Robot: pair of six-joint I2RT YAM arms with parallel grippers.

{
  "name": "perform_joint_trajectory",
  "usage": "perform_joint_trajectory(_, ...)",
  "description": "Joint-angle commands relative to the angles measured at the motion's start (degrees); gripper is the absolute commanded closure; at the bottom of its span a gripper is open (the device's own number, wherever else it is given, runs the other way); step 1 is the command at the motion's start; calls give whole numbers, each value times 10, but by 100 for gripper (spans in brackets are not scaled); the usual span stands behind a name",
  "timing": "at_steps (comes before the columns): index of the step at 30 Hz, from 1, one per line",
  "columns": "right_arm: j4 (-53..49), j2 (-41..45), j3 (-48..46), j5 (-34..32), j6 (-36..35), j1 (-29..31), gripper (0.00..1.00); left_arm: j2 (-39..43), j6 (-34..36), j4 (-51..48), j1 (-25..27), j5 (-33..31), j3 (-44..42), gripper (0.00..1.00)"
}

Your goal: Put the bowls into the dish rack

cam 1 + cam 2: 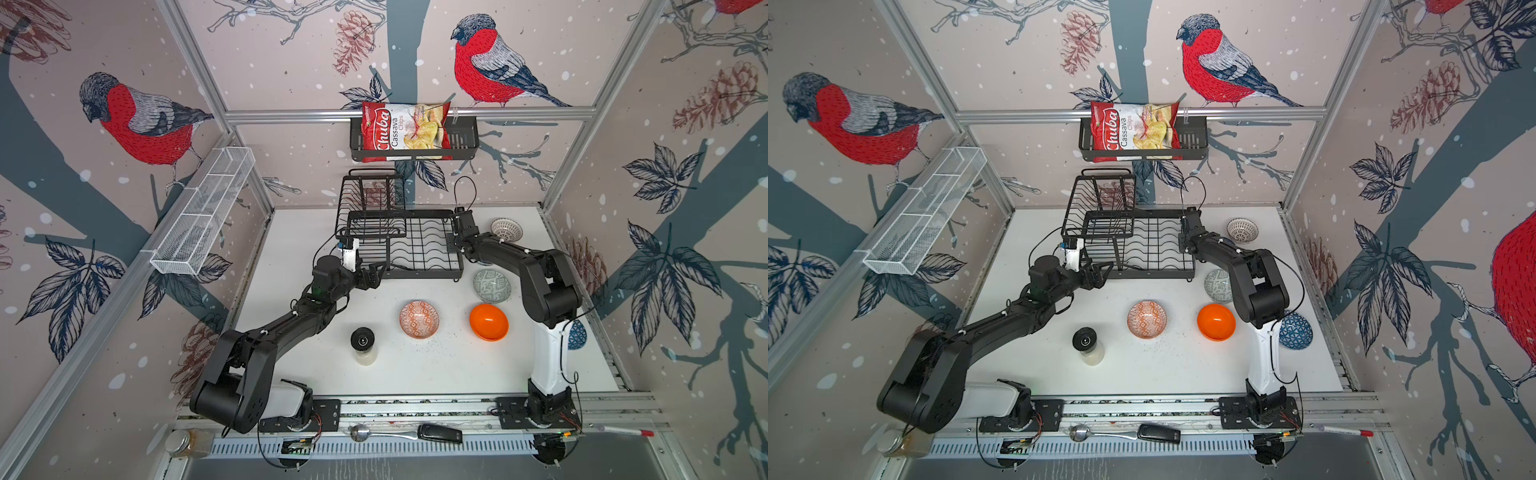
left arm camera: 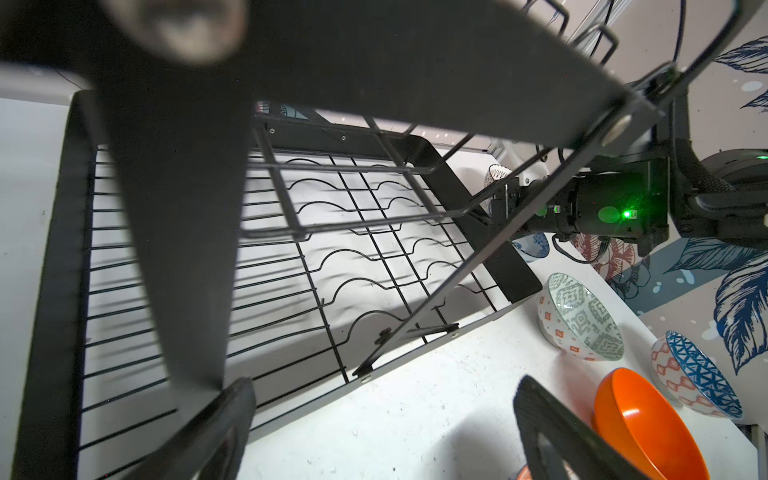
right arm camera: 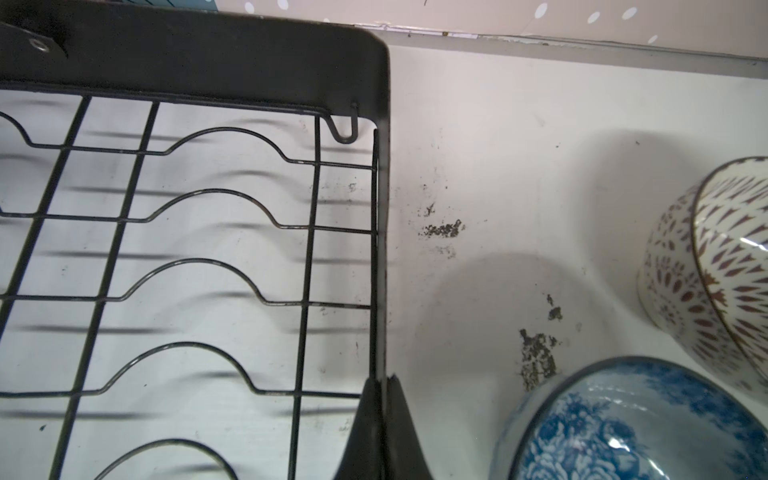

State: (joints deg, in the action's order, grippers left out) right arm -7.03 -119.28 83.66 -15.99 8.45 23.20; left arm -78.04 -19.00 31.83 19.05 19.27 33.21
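The black wire dish rack [image 1: 424, 275] [image 1: 1154, 274] stands at the back of the table with nothing in it. My right gripper [image 1: 453, 244] [image 3: 382, 386] is shut on the rack's right rim. My left gripper [image 1: 374, 276] [image 2: 384, 399] hangs open at the rack's front left corner, holding nothing. On the table lie an orange-white bowl [image 1: 419, 319], a plain orange bowl [image 1: 489, 322], a grey-green bowl [image 1: 492, 285], a white lattice bowl [image 1: 506, 230] and a blue-white bowl [image 1: 1295, 330]. Another blue-white bowl [image 3: 631, 428] sits under the right arm.
A black-lidded spice jar [image 1: 362, 345] stands in front of the left arm. A chips bag [image 1: 405, 131] fills the wall basket, and a white mesh shelf [image 1: 203, 212] hangs on the left wall. A spoon [image 1: 374, 433] lies on the front rail.
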Motion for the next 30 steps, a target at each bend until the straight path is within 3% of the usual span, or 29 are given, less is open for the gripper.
perform_joint_trajectory(1, 17, 9, 2, -42, -31, -2, 98, -2, 13, 3, 2, -12, 6, 3)
perform_joint_trajectory(30, 20, 5, 1, 18, 1, -41, 97, 4, 14, -1, 4, -21, 6, 3)
